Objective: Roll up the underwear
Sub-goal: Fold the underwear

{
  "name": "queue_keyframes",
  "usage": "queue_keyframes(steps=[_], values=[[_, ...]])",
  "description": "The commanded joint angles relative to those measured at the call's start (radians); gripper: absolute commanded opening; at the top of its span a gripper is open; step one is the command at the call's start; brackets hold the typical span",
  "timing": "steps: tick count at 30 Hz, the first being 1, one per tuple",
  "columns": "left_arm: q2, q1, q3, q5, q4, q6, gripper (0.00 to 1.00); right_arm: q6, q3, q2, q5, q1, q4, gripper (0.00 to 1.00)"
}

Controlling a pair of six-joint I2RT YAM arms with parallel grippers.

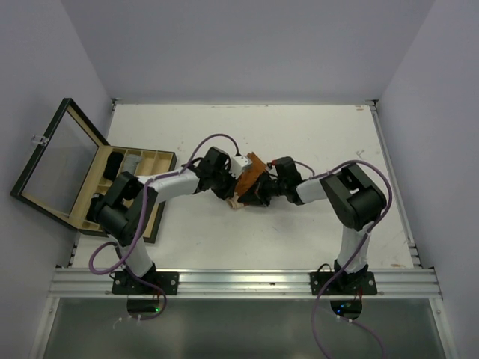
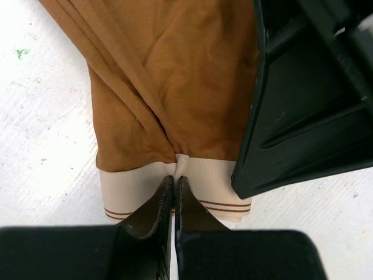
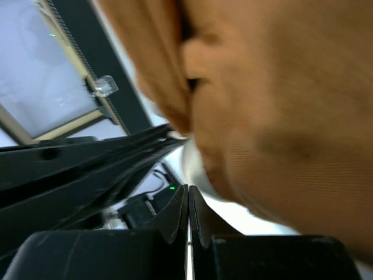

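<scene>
Left gripper (image 2: 175, 181) is pinched tight on the cream, brown-striped waistband (image 2: 131, 189) of the soft orange-brown underwear (image 2: 175, 76), which lies crumpled mid-table (image 1: 322, 134). Right gripper (image 3: 187, 195) is closed too, right against the cloth. I can't tell if it's grabbing any.

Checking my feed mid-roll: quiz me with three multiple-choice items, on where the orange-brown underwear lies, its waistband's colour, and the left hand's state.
1. The orange-brown underwear lies: A. at the middle of the table; B. at its far right corner; C. off it altogether.
2. Its waistband is: A. black; B. plain blue; C. cream with thin brown stripes.
3. The left hand is: A. wide open; B. shut on the waistband; C. out of view.
Answers: 1 A, the top view shows it mid-table; 2 C, the left wrist view shows cream with stripes; 3 B, its fingers pinch the puckered band.
</scene>
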Motion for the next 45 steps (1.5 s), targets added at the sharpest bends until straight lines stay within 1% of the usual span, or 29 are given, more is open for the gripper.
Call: queue_keyframes(steps=[1,2,6,8,12,13,17,23,25,30,33,38,45], values=[[0.030,0.033,0.001,0.013,-0.055,-0.056,0.00,-0.105,0.056,0.027,0.081,0.014,-0.141,0.00],[0.030,0.036,-0.002,0.013,-0.052,-0.059,0.00,-0.181,0.073,0.040,0.098,0.007,-0.166,0.00],[0.021,0.048,-0.018,0.016,-0.052,-0.082,0.00,-0.289,0.142,0.121,0.120,-0.032,-0.193,0.00],[0.015,0.053,-0.022,0.016,-0.055,-0.086,0.00,-0.325,0.182,0.127,0.095,-0.043,-0.200,0.00],[0.006,0.062,-0.030,0.010,-0.050,-0.086,0.00,-0.323,0.195,0.065,0.058,-0.043,-0.187,0.02],[0.006,0.063,-0.030,0.010,-0.050,-0.086,0.00,-0.320,0.199,0.033,0.046,-0.043,-0.197,0.03],[0.006,0.065,-0.019,0.010,-0.050,-0.085,0.00,-0.300,0.222,-0.001,0.018,-0.042,-0.269,0.03],[-0.002,0.065,-0.018,0.004,-0.055,-0.074,0.00,-0.237,0.181,-0.023,-0.012,-0.014,-0.217,0.04],[-0.004,0.063,-0.016,0.004,-0.058,-0.071,0.00,-0.234,0.175,-0.014,-0.005,-0.002,-0.210,0.05],[-0.005,0.065,-0.003,0.002,-0.061,-0.068,0.00,-0.240,0.164,0.072,0.020,0.012,-0.200,0.05],[-0.029,0.065,0.005,0.004,-0.069,-0.069,0.00,-0.245,0.155,0.133,0.029,0.015,-0.205,0.05],[-0.089,0.060,0.025,0.022,-0.092,-0.069,0.00,-0.262,0.159,0.159,0.047,0.017,-0.230,0.04],[-0.146,0.013,0.034,0.137,-0.113,-0.097,0.00,-0.239,0.172,0.186,0.049,0.015,-0.207,0.04]])
